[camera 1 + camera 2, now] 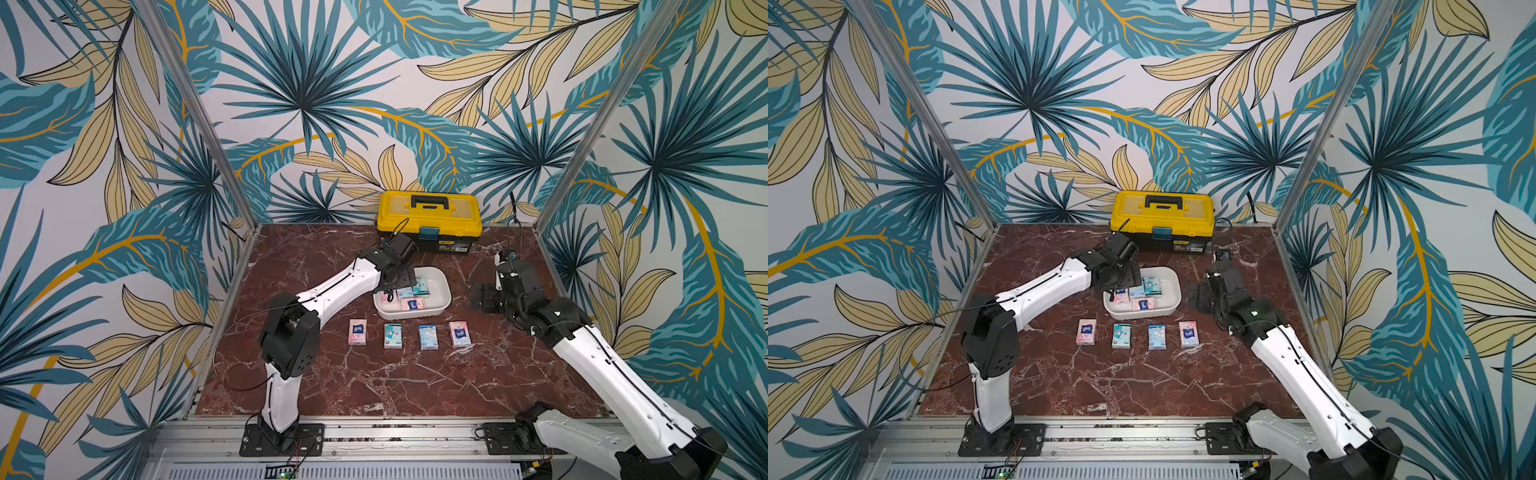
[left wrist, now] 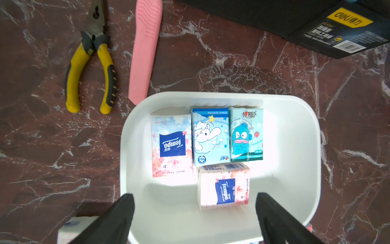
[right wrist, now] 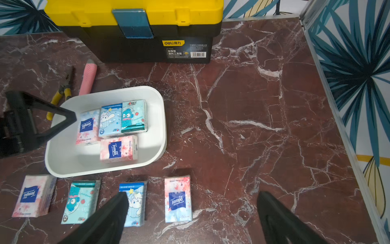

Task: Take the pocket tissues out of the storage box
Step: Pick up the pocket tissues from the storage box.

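Note:
The storage box [image 1: 441, 286] is a shallow white tub in mid-table, seen in both top views. Several pocket tissues lie in it: a pink pack [image 2: 172, 145], a light blue cartoon pack [image 2: 210, 137], a teal pack [image 2: 247, 134] and another pink pack [image 2: 223, 187] in front of them. My left gripper [image 2: 194, 197] hangs open over the box's near part, touching no pack. Several more packs lie in a row on the table before the box, from a pink one [image 1: 357, 331] to another pink one [image 1: 460, 333]. My right gripper [image 3: 193, 196] is open and empty above the table, right of the box.
A yellow-and-black toolbox [image 1: 430, 220] stands at the back wall behind the box. Yellow-handled pliers [image 2: 90, 69] and a long pink bar [image 2: 145, 52] lie on the marble table behind the box's left end. Aluminium posts and patterned walls close in the sides.

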